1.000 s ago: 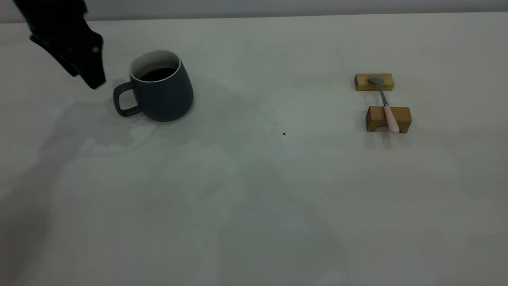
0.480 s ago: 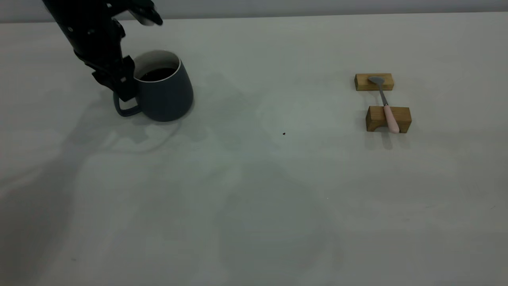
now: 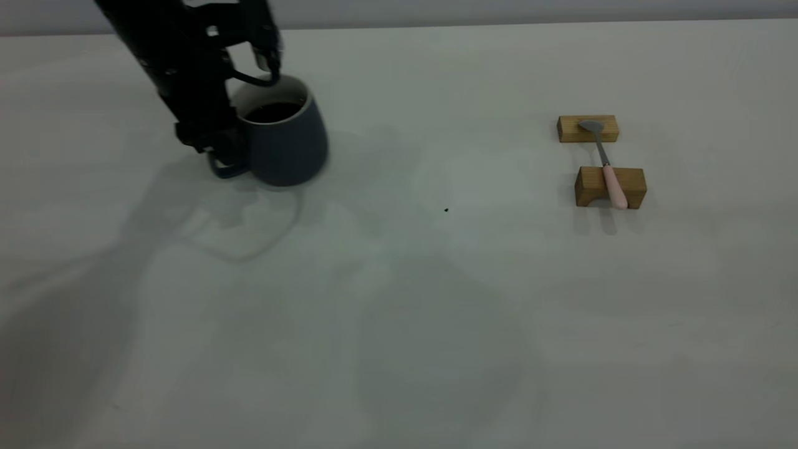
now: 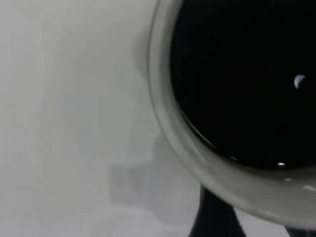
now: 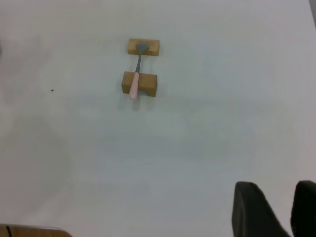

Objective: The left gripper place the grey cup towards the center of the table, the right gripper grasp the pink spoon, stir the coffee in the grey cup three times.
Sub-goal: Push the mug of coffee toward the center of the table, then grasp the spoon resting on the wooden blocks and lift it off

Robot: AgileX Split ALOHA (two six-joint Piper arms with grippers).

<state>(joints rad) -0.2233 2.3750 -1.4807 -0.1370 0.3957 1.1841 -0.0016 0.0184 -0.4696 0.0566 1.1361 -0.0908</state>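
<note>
Cup: the squat dark blue-grey matte mug with a white inside stands in the upper left of the exterior frame, its loop handle on the frame-left side, dark glossy coffee in it.
Left gripper: the black left gripper is down at the mug's handle side, touching it — its fingers look clamped on the handle, though the arm hides the contact itself.
Key relation: the middle of the pale grey-white table lies to frame right of the mug and a little lower; the tiny dark speck sits roughly on that way. The carry, I judge, runs rightward with the handle trailing.
Spoon: the slim pink-handled teaspoon bridges two small wooden blocks at right of the frame, well apart from the mug; its long axis runs up–down in the frame, grey metal bowl on the upper block, pink handle over the lower one.
Right gripper: the black right gripper shows only in its own wrist view, fingers apart, well away from the spoon — the nearer arm to it all the same.
</note>
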